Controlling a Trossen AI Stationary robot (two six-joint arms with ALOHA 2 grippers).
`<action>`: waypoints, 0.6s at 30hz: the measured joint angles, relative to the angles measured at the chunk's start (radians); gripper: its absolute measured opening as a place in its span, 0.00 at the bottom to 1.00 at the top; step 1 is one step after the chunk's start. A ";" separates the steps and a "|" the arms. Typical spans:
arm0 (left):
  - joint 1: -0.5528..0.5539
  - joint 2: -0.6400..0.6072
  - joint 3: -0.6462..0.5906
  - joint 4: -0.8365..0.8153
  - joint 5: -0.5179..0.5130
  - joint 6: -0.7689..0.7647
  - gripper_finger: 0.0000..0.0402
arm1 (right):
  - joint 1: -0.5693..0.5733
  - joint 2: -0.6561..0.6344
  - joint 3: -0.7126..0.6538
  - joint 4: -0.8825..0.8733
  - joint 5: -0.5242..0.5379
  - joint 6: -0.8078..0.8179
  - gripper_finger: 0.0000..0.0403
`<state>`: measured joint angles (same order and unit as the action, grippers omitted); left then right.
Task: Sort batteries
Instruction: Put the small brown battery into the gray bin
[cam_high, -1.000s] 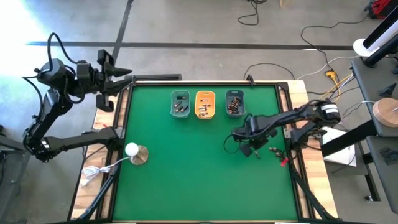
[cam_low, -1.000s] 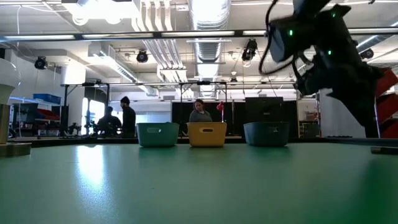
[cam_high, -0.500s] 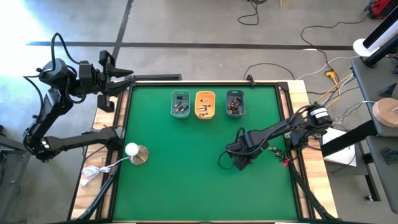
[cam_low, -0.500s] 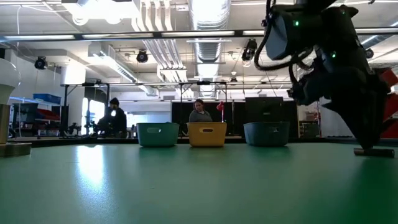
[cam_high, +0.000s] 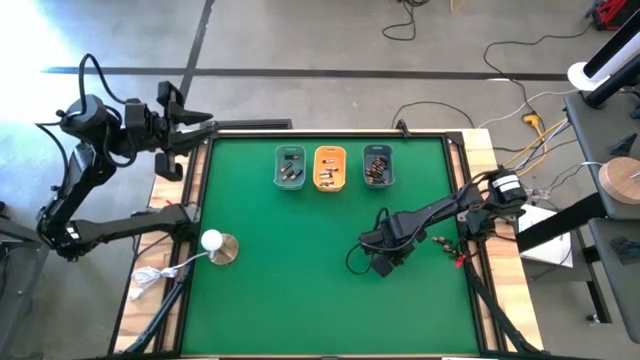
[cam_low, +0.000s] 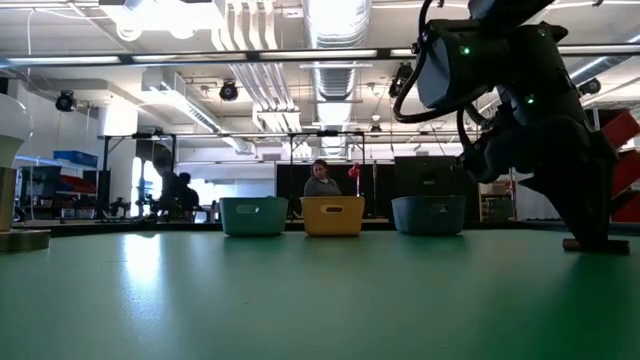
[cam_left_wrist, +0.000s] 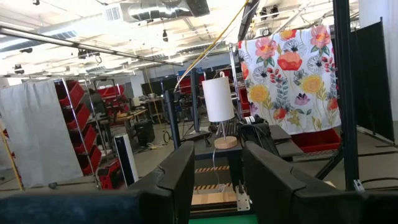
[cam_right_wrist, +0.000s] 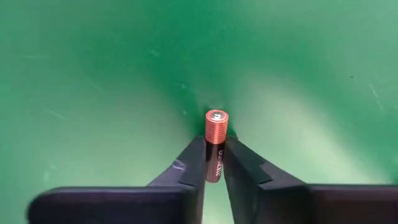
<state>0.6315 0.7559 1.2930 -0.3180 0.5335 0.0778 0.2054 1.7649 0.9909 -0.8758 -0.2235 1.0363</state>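
Observation:
My right gripper (cam_high: 383, 263) points down at the green mat, right of the table's middle, shut on one small battery (cam_right_wrist: 216, 127) with a copper-coloured end and a dark body. In the low view its fingertips (cam_low: 590, 243) reach table level. More batteries lie in three small trays at the far side: teal (cam_high: 290, 167), orange (cam_high: 329, 167) and blue-grey (cam_high: 377, 166). My left gripper (cam_high: 198, 125) waits raised beyond the table's far left corner, open and with nothing in it (cam_left_wrist: 217, 177). My right gripper pinches the battery's dark body (cam_right_wrist: 213, 165) between its two fingers, which come from above and stand across the battery. The copper end (cam_right_wrist: 216, 118) sticks out sideways from between the fingertips. Whether that end touches the mat, I cannot tell.
A white ball on a round base (cam_high: 214, 241) stands near the left edge, with a white cord trailing off the table. Dark batteries with copper-coloured ends and a red piece lie by the right edge, close to my right arm. The mat's middle and near part are bare green.
My right gripper has gone toward the table's near edge and a little to the left, and has come down to table level.

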 joint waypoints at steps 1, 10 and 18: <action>0.000 -0.001 0.000 0.000 0.000 0.003 0.29 | 0.000 -0.006 0.000 0.001 0.001 0.000 0.07; 0.000 -0.004 0.000 0.000 0.006 0.017 0.29 | -0.091 -0.098 0.166 -0.279 0.050 -0.102 0.06; 0.000 0.016 0.000 -0.016 0.048 0.014 0.29 | -0.349 -0.105 0.470 -0.385 0.244 -0.424 0.05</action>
<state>0.6318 0.7719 1.2926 -0.3343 0.5813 0.0919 -0.1433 1.6603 1.4612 -1.2609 0.0205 0.6122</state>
